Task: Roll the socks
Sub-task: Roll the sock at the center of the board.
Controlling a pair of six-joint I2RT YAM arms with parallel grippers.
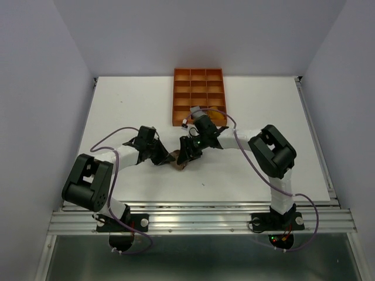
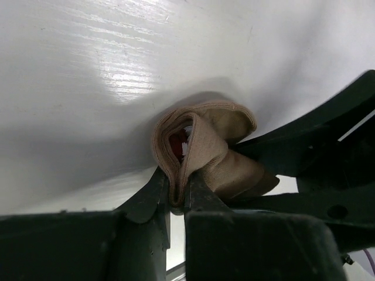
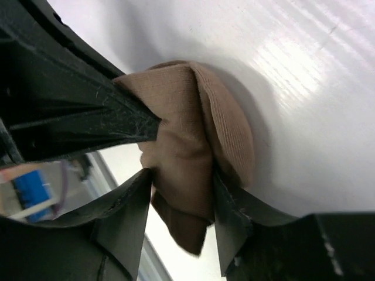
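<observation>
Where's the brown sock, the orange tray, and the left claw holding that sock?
brown sock [image 2: 205,146]: left wrist view, its folded middle.
orange tray [image 1: 176,99]: top external view, its left wall.
left gripper [image 2: 176,190]: left wrist view, between its fingertips.

The sock [image 1: 177,163] lies on the table [image 1: 129,111], near the middle. The left gripper [image 2: 177,196] is on its left and the right gripper [image 3: 181,187] on its right. The tray [image 1: 199,96] sits behind them, at the far side.

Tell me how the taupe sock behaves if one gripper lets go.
Likely floppy: the taupe sock folds and creases where the left gripper pinches it. Its loose bundle, not held by the right gripper, would likely unroll.
</observation>
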